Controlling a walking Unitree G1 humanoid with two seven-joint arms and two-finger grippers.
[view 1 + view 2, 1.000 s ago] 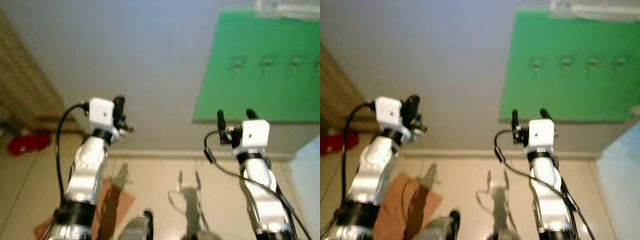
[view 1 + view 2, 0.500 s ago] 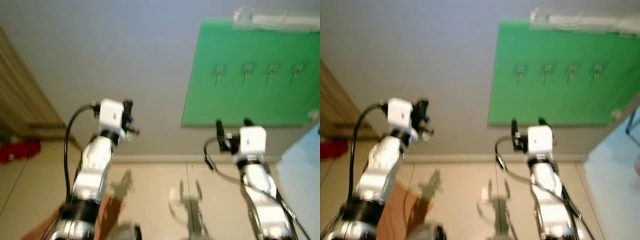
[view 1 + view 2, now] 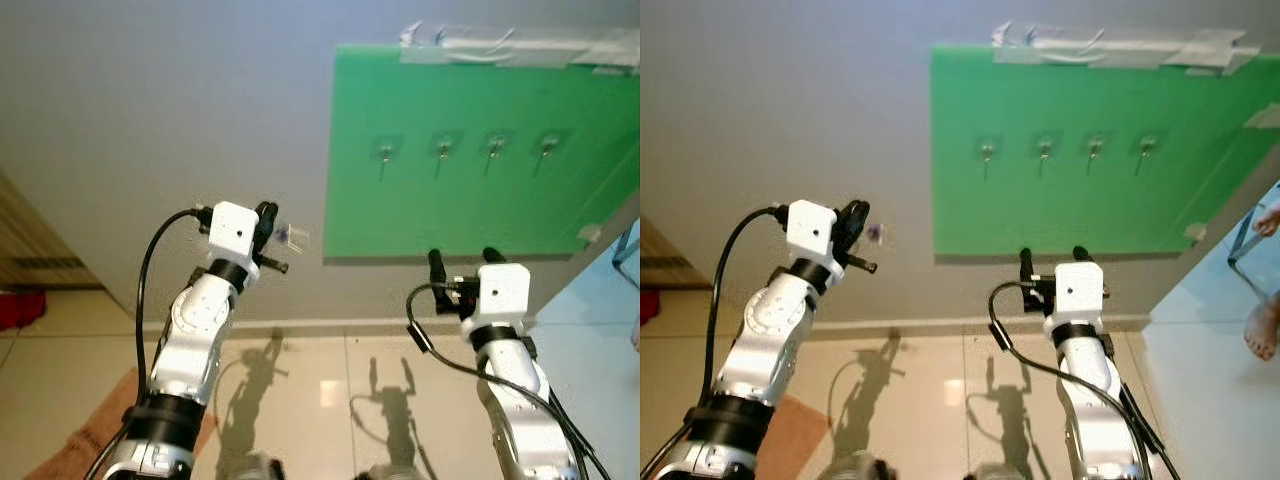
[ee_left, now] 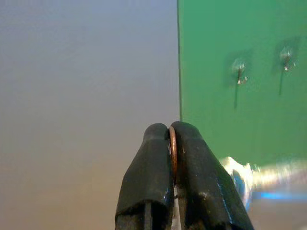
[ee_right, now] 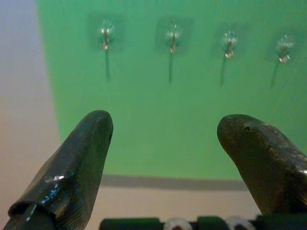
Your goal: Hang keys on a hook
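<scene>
Left claw: my left gripper (image 4: 170, 132) is raised before the grey wall (image 3: 180, 110), its two black fingers pinched tight on the thin copper-coloured key ring (image 4: 172, 153)
Keys: the blurred silvery keys (image 3: 291, 236) hang from that ring beside my fingers, just off the left edge of the green board (image 3: 460, 215)
Hooks: four small metal hooks (image 5: 106, 36) sit in a row across the board's upper half, well apart from the keys
Right claw: my right gripper (image 5: 165, 143) points at the board's lower part, fingers spread wide, holding nothing
</scene>
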